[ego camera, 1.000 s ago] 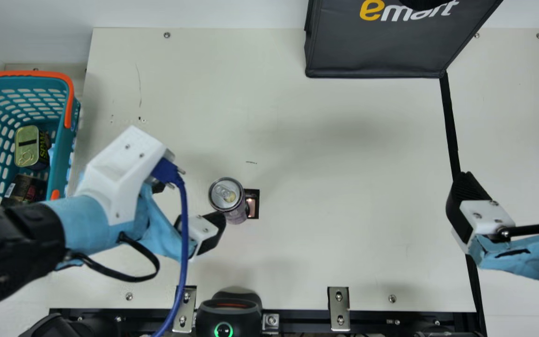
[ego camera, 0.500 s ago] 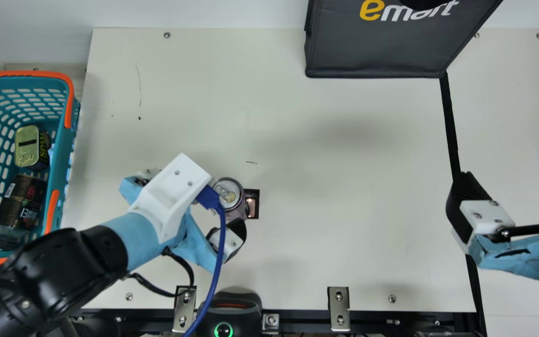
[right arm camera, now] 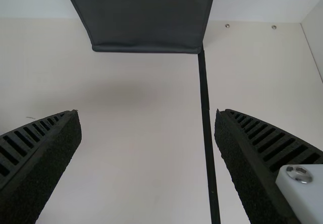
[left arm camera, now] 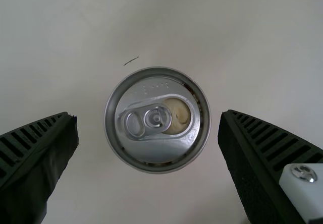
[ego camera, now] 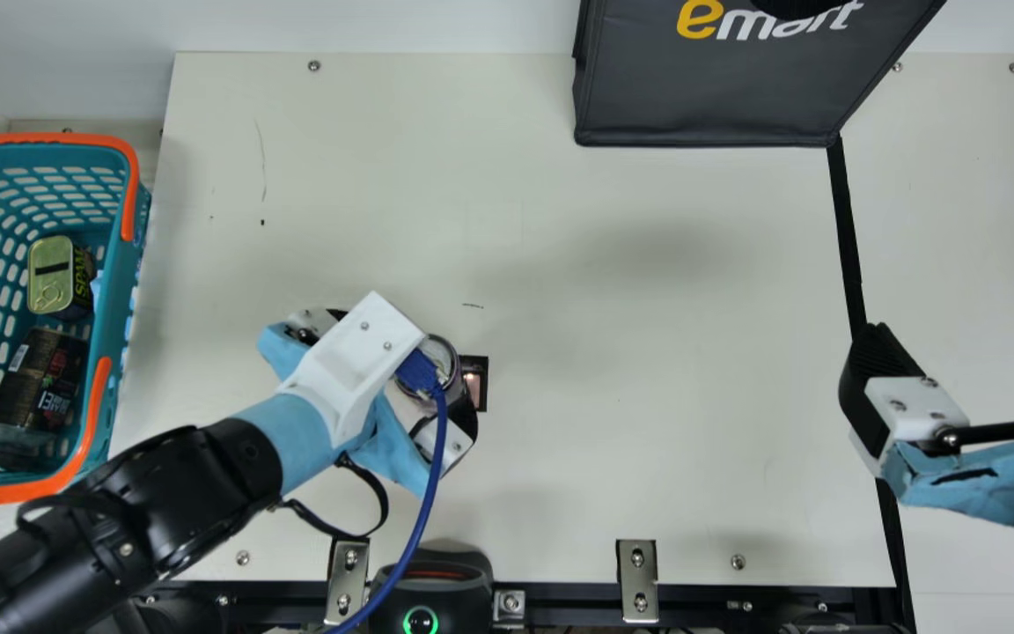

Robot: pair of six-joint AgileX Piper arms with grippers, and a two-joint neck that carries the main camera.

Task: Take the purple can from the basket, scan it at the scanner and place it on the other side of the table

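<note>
- Tabletop [ego camera: 648, 264]: same as before; camera view hasn't shifted.
- Basket [ego camera: 115, 291] beyond the left edge: near end was behind our left arm [ego camera: 208, 467] a second ago, now in sight. Other goods remain inside.
- Dark bag [ego camera: 718, 88] at the far edge, right of middle: unmoved.
- Left arm: swung right, away from the basket, to over the can. That's the main change; most of the travel came in the first half-second, so we're likely settling for a grasp.
- Right gripper [right arm camera: 147, 114]: parked by the right edge, wide, nothing held, no change.
- Left gripper [left arm camera: 149, 117]: wide, one finger each side of the can, gap visible on both sides. We haven't got it yet.
- Purple can [ego camera: 447, 350]: upright, left of middle, nearer the near edge than the far one. Hasn't moved, so the approach didn't knock it.
- Dark inset [ego camera: 474, 385] with lit window, just right of the can: probably the scanner spot. Can't tell if the scan registered. Next: close evenly, lift straight, carry toward the right edge; an off-centre close could tip it.
</note>
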